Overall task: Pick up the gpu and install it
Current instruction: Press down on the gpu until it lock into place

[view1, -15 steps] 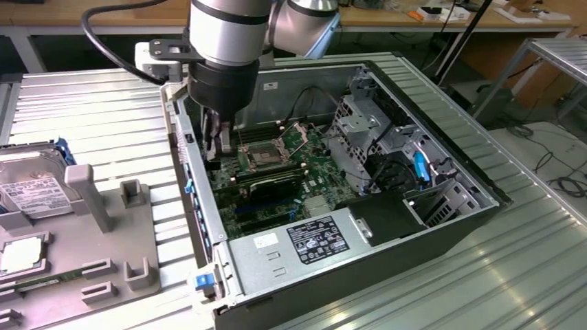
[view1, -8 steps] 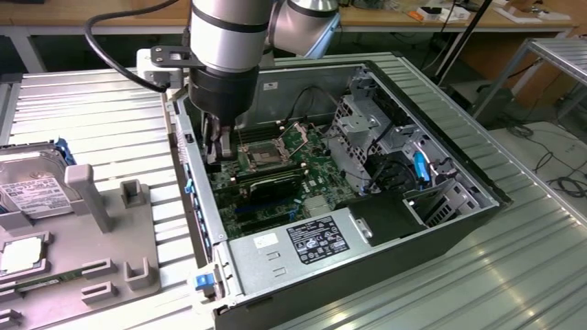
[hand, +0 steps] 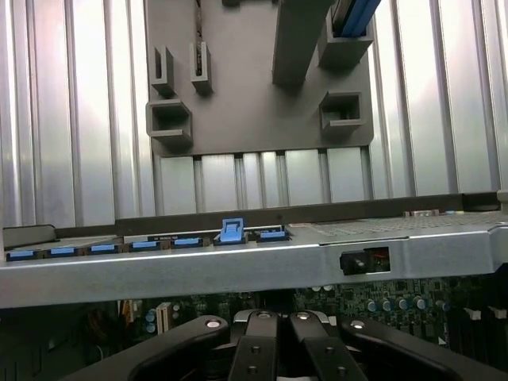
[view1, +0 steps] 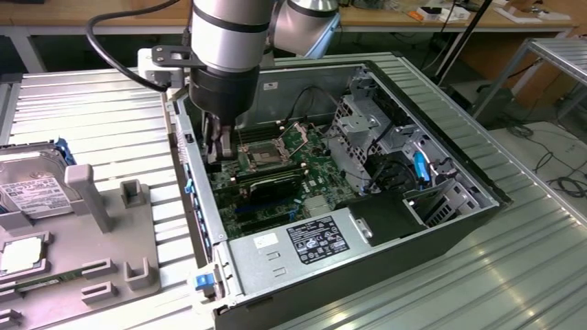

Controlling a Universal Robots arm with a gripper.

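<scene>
My gripper (view1: 216, 159) reaches down into the open computer case (view1: 477, 185), close to its rear wall on the exterior view's left. It is beside the processor socket (view1: 260, 155). In the wrist view the fingers (hand: 262, 341) are shut together with nothing showing between them. A long dark card (view1: 271, 185), which looks like the gpu, stands across the motherboard just below the socket. Its end lies a little in front of my fingertips. I cannot tell whether they touch it.
A grey fixture plate (view1: 110, 240) on the exterior view's left holds a hard drive (view1: 27, 185), a processor (view1: 23, 256) and a green memory stick (view1: 46, 282). The power supply (view1: 312, 240) and the drive cage (view1: 367, 130) crowd the case. A blue latch (hand: 230, 230) sits on the case's rear rail.
</scene>
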